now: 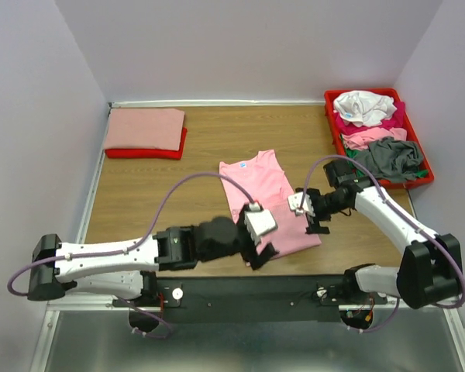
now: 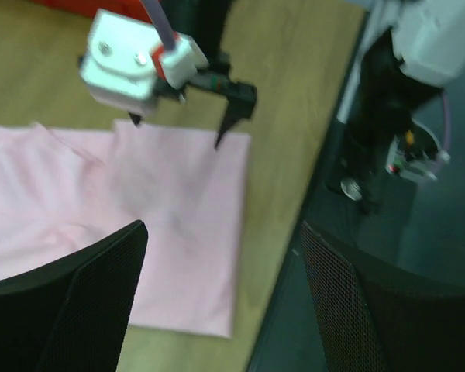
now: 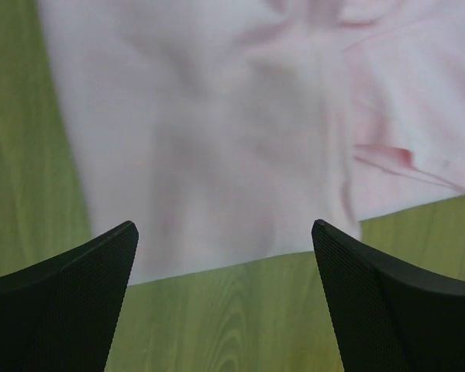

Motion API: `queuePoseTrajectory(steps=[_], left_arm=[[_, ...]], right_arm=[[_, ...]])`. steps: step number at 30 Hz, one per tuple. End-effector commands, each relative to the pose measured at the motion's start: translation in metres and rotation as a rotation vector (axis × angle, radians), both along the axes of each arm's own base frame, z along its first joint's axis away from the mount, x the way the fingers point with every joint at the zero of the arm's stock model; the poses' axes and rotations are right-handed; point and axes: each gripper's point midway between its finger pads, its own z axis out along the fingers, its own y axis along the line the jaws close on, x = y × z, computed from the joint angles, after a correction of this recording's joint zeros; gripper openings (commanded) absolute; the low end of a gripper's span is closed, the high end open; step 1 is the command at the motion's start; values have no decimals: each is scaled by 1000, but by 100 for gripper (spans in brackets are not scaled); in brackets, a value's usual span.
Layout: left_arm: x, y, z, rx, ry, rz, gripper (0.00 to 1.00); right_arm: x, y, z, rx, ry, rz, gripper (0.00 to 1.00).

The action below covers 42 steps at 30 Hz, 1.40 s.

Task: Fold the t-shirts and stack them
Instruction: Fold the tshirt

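Step in hand: the light pink t-shirt point(image 1: 262, 188) is judged to be midway through folding. Its sides appear already turned in to a long narrow panel, and the hem end is already folded up once over the lower part.
Shirt position: it is laid flat near the middle of the tabletop point(image 1: 201, 139), with the neck toward the far side and a folded edge toward the arms.
Left gripper point(image 1: 260, 254): it is held over the near-left corner of the folded edge. In its wrist view the fingers point(image 2: 62, 310) are seen wide apart with nothing between them.
Right gripper point(image 1: 316, 225): it is held at the near-right corner of the folded edge. Its fingers point(image 3: 54, 310) are likewise spread wide and empty, with the shirt's edge seen just beyond them over bare wood.
Folded stack point(image 1: 143, 128): a salmon shirt is laid on a red one at the far-left corner, well apart from the work.
Waiting shirts: a white shirt point(image 1: 364, 107), a grey shirt point(image 1: 391, 157) and pink and magenta ones between them are heaped in the red tray point(image 1: 356, 91) at the far right.
Next move: one corner of the folded edge should be pinched by each gripper. Both corners should then be lifted together and carried toward the collar so that the edges meet.
Care needed: all the layers at each corner must be caught, and the two lifts kept level, or the panel is likely to skew or open.
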Motion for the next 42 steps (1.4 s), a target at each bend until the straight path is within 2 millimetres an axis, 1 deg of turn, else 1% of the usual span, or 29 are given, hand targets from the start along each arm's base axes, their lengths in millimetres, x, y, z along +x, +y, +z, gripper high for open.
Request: queuePoseTrajectory(steps=[1, 2, 3, 4, 5, 7, 8, 9, 12, 13, 14, 16, 19, 20, 22, 23, 24, 26, 30, 33, 37, 40, 42], left_arm=[[-48, 22, -60, 131, 207, 112, 87], [-65, 21, -77, 186, 223, 97, 87], [-73, 20, -84, 208, 232, 100, 87], [-80, 19, -93, 227, 259, 119, 88], [-80, 23, -115, 312, 238, 163, 88], [-75, 27, -133, 387, 220, 228, 88], [-72, 36, -145, 449, 204, 264, 88], [-65, 38, -154, 482, 181, 320, 88], [-56, 40, -167, 512, 164, 366, 88], [-48, 42, -170, 516, 169, 393, 87], [-43, 45, -177, 539, 176, 420, 86], [-32, 48, -182, 550, 181, 456, 83], [-26, 44, -189, 552, 169, 447, 83], [-21, 41, -193, 547, 177, 448, 83], [-15, 43, -200, 564, 174, 459, 83], [-11, 43, -207, 581, 192, 460, 80], [-9, 44, -211, 593, 194, 461, 78], [-10, 43, -217, 605, 196, 449, 78], [-16, 46, -229, 638, 217, 425, 78], [-17, 47, -232, 652, 219, 423, 76], [-18, 43, -227, 632, 227, 417, 75], [-24, 38, -216, 598, 252, 407, 75], [-32, 34, -204, 559, 265, 384, 75]], right_arm=[[-40, -19, -12, -62, -54, 210, 99], [-40, -20, -13, -64, -42, 198, 98], [-41, -23, -15, -73, -33, 191, 98], [-42, -24, -18, -77, -39, 201, 98], [-44, -25, -20, -78, -36, 203, 98], [-45, -25, -22, -71, -31, 202, 98], [-46, -25, -23, -70, -28, 201, 98], [-47, -25, -24, -69, -26, 200, 98], [-46, -26, -26, -71, -29, 188, 98], [-46, -26, -27, -68, -27, 181, 98], [-45, -26, -27, -67, -27, 174, 98], [-45, -25, -29, -62, -20, 167, 98], [-43, -23, -29, -52, -20, 158, 98], [-42, -23, -30, -47, -18, 156, 98], [-43, -21, -30, -39, -6, 150, 98], [-42, -21, -30, -38, -9, 149, 97], [-42, -21, -31, -37, -3, 146, 97], [-40, -22, -30, -36, 10, 123, 97], [-37, -25, -31, -32, 13, 109, 97], [-38, -25, -32, -23, 26, 105, 97], [-38, -24, -33, -16, 38, 99, 96], [-39, -25, -33, -22, 42, 91, 96], [-39, -26, -33, -26, 39, 88, 96]])
